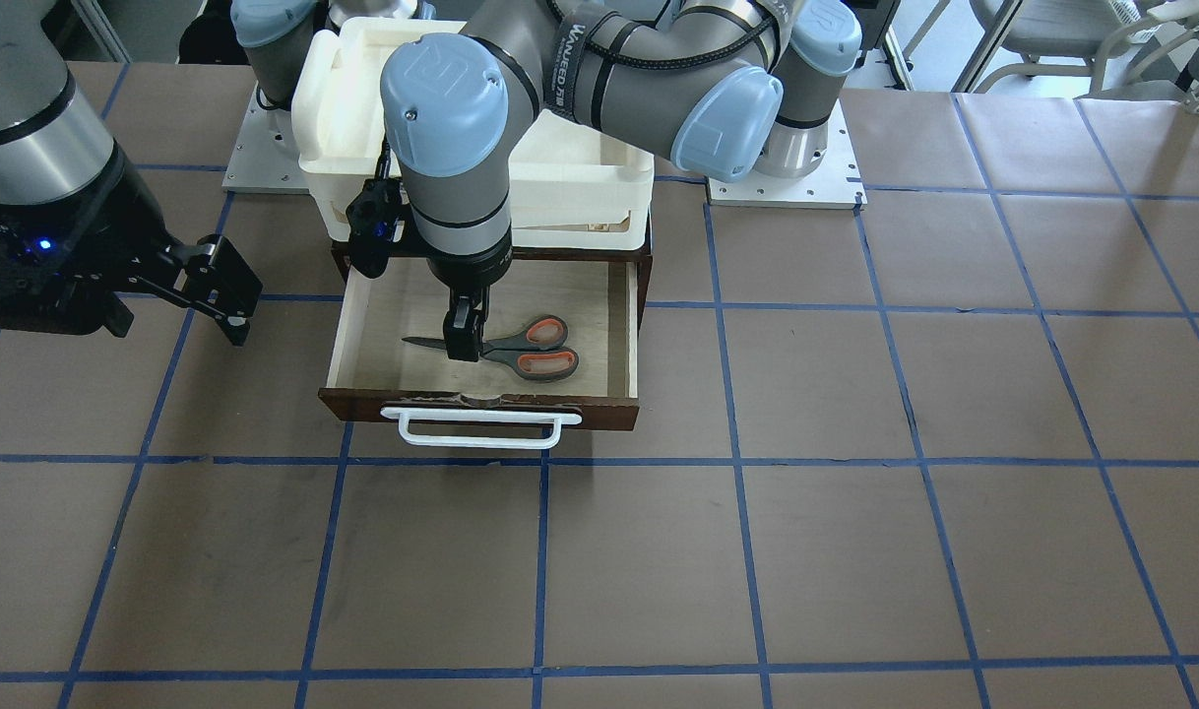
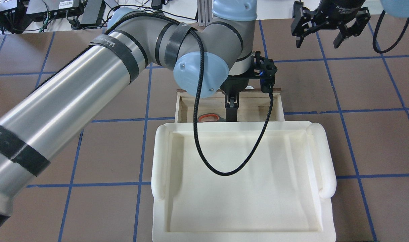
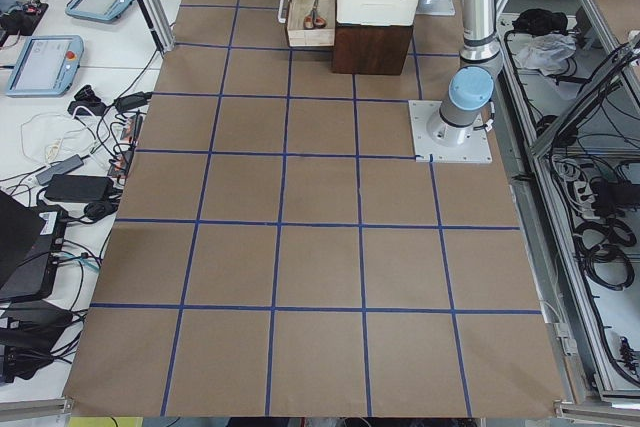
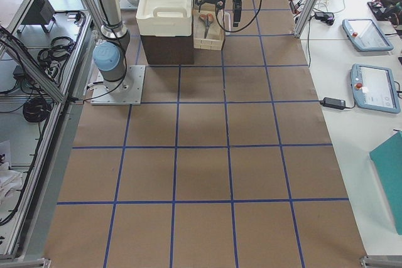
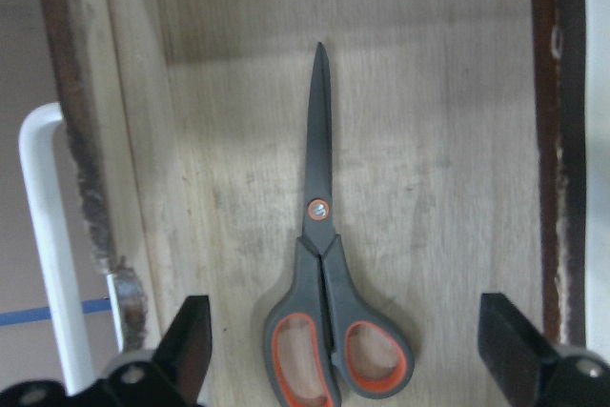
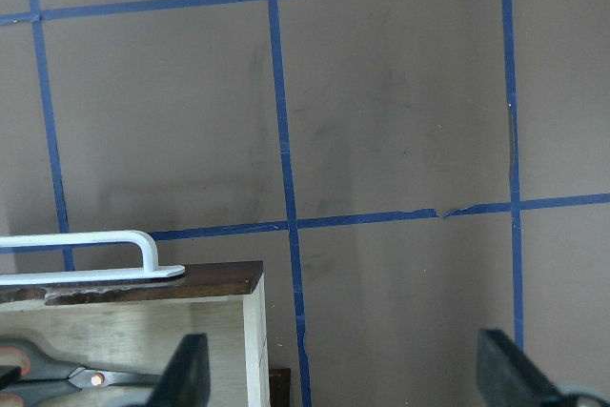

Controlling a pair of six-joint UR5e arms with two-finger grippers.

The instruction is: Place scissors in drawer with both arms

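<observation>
The scissors (image 1: 521, 347), grey handles lined orange-red, lie flat on the pale floor of the open dark brown drawer (image 1: 627, 335), blades pointing to the view's left. My left gripper (image 1: 465, 335) hangs well above the drawer, over the scissors, open and empty. In the left wrist view the scissors (image 5: 319, 235) lie between the wide-spread fingers (image 5: 195, 331). From overhead only one orange loop (image 2: 208, 118) shows. My right gripper (image 1: 176, 325) is open and empty, raised beside the drawer, over the table. Its wrist view shows the drawer's corner (image 6: 219, 278).
A white foam tray (image 2: 244, 174) sits on the cabinet above the drawer and hides most of it from overhead. The white bar handle (image 1: 481, 428) sticks out from the drawer front. Brown table with a blue tape grid (image 1: 855, 551) lies all around.
</observation>
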